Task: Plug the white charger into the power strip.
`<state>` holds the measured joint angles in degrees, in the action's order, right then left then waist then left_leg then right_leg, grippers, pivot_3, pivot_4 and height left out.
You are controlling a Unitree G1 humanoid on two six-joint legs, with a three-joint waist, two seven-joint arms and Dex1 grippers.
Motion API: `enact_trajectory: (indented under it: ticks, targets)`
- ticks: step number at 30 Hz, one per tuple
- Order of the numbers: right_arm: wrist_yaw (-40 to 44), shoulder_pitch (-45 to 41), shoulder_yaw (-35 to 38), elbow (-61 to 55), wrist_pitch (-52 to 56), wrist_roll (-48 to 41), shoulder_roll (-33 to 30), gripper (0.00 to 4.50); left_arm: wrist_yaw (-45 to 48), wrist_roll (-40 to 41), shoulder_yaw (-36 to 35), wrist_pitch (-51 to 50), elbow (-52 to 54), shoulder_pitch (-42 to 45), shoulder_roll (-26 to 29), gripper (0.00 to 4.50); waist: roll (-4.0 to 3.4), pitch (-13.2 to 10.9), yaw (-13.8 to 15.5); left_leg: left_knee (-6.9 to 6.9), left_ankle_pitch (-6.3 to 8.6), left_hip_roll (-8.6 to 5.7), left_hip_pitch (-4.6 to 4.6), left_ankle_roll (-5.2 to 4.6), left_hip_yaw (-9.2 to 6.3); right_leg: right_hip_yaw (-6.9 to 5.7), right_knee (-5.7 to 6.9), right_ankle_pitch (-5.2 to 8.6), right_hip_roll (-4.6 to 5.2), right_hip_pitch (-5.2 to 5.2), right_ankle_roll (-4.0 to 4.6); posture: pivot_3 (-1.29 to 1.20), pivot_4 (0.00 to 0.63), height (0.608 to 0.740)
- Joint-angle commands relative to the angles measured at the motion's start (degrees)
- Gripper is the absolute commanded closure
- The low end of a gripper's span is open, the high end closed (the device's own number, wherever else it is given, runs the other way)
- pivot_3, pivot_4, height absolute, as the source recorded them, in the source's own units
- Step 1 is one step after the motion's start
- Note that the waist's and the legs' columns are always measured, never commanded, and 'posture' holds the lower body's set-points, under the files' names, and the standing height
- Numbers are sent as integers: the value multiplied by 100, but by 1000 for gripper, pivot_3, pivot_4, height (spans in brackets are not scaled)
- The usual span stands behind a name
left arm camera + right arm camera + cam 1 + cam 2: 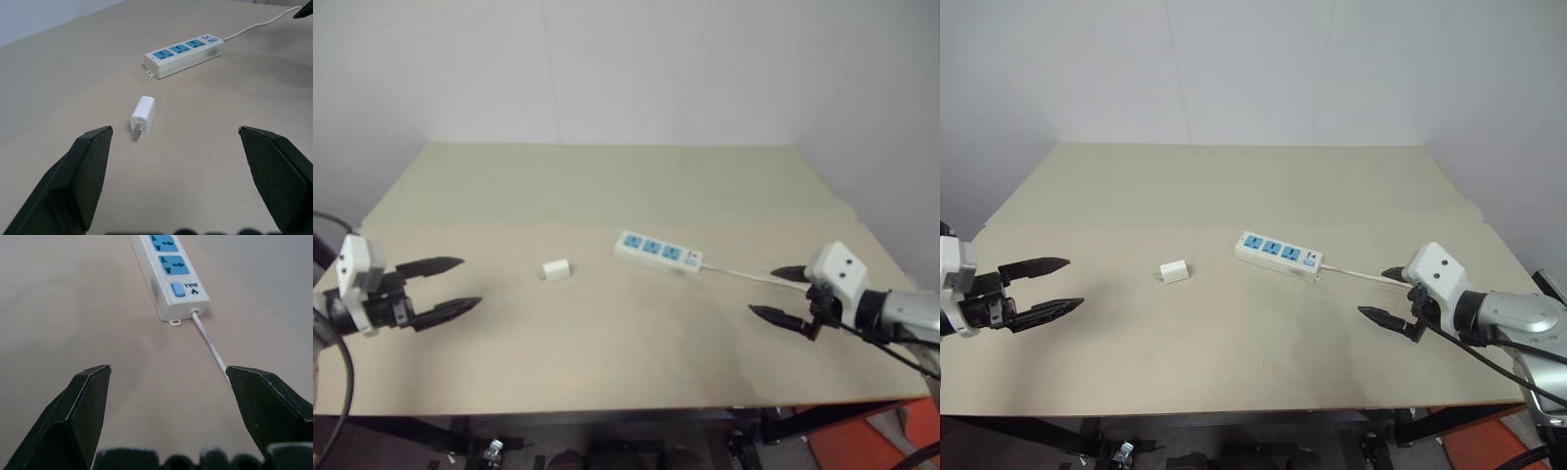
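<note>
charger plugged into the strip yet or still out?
Out. The white charger lies on its side on the table, apart from the power strip, whose three blue sockets are all empty.

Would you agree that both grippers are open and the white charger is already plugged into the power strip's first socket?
Not quite: the white charger is not plugged in. It lies on the table apart from the power strip, as the left wrist view shows. The left gripper and the right gripper are indeed open.

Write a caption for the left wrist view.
Open left tool faces the small white plastic charger lying unplugged short of the long white three-socket power strip.
</note>
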<state>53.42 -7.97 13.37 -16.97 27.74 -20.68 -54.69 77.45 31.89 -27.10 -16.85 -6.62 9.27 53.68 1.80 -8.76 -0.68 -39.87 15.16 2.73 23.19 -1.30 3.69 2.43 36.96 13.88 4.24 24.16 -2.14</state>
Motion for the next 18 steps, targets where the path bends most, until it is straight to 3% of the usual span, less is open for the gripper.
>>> enact_trajectory:
  ticks: [1,18]
  targets:
    - [-66,13,267,-158,-17,-35,-66,63,-12,128,-9,-55,84,118,103,0,0,0,0,0,0,0,-1,0,0,0,0,0,0,0,0,0,150,740]
    - [-100,-118,211,98,-107,-149,33,63,-124,38,183,-264,118,258,166,0,0,0,1,1,0,1,0,0,0,0,-2,0,-1,0,0,0,150,740]
